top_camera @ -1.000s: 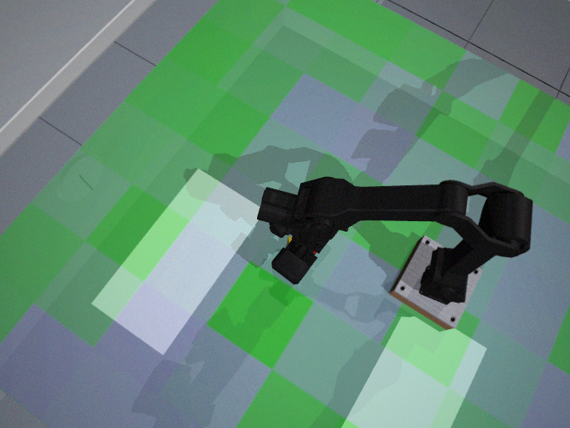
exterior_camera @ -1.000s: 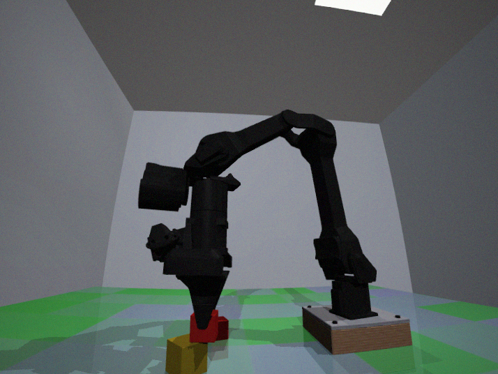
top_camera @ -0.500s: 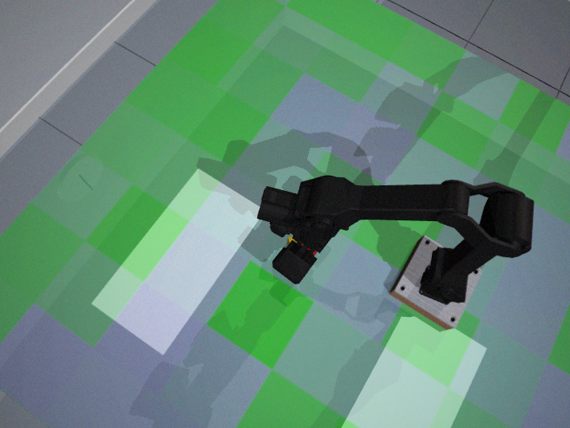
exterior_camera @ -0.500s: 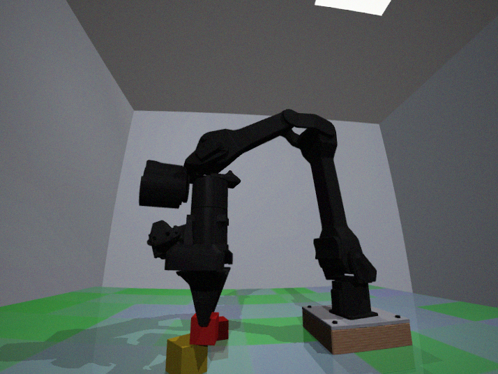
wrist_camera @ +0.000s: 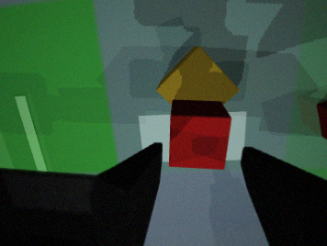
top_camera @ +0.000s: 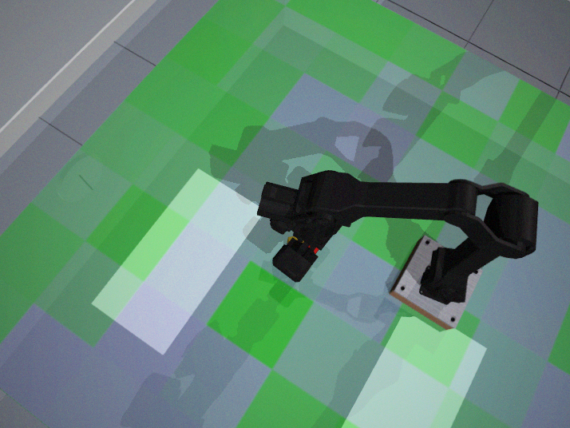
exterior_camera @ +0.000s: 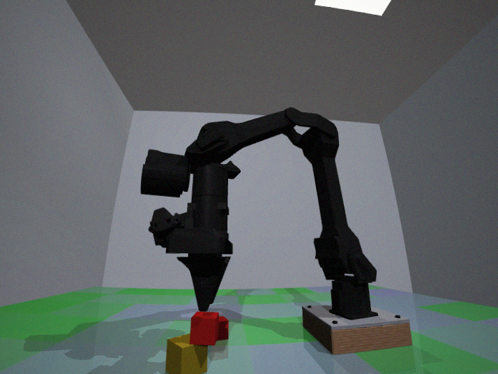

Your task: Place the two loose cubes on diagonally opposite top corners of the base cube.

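The yellow base cube (top_camera: 291,239) (exterior_camera: 186,356) (wrist_camera: 198,75) stands on the floor. One red cube (exterior_camera: 204,328) (wrist_camera: 199,144) sits level on top of it over one corner, overhanging its side and turned about 45 degrees to it. In the wrist view it hides that corner. My gripper (exterior_camera: 204,309) (wrist_camera: 201,152) is open, its fingertips just above this cube, with a gap on either side in the wrist view. The other red cube (exterior_camera: 223,328) (wrist_camera: 323,120) is on the floor behind in the exterior view, at the right edge of the wrist view. The arm hides it in the top view.
The arm's base plate (top_camera: 412,276) (exterior_camera: 370,338) stands to the right of the cubes in the top and exterior views. The arm reaches over from it and covers most of the cubes in the top view. Bright light patches and arm shadows lie on the chequered floor.
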Controlling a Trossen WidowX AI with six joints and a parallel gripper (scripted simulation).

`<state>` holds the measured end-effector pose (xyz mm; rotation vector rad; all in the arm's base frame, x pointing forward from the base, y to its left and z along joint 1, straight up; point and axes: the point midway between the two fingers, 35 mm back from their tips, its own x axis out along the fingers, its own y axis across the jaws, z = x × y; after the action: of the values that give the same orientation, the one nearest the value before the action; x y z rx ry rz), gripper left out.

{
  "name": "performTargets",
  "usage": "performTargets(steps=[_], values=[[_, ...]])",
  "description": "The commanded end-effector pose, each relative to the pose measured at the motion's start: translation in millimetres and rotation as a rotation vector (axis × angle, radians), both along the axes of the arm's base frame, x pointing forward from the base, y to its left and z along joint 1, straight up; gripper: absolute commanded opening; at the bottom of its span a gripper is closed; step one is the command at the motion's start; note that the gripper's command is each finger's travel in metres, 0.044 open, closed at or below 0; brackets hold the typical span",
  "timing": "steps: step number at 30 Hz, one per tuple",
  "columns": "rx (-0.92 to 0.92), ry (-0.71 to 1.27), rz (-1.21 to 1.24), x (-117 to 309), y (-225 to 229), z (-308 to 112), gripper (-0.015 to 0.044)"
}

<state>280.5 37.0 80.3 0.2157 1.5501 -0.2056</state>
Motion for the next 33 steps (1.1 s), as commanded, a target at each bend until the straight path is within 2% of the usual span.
performTargets(steps=[1, 6, 8, 24, 33], values=[[0.001, -0.01, 0.0, 1.4, 0.3, 7.9, 0.0205], [0.001, -0.01, 0.0, 1.4, 0.3, 7.9, 0.0205], [0.001, -0.004, -0.045, 0.2, -5.2, 6.5, 0.0258], [0.003, -0.009, -1.109, -32.9, -120.2, 41.6, 0.0265], [0.003, -0.01, -1.154, -35.4, -124.4, 43.0, 0.0265]])
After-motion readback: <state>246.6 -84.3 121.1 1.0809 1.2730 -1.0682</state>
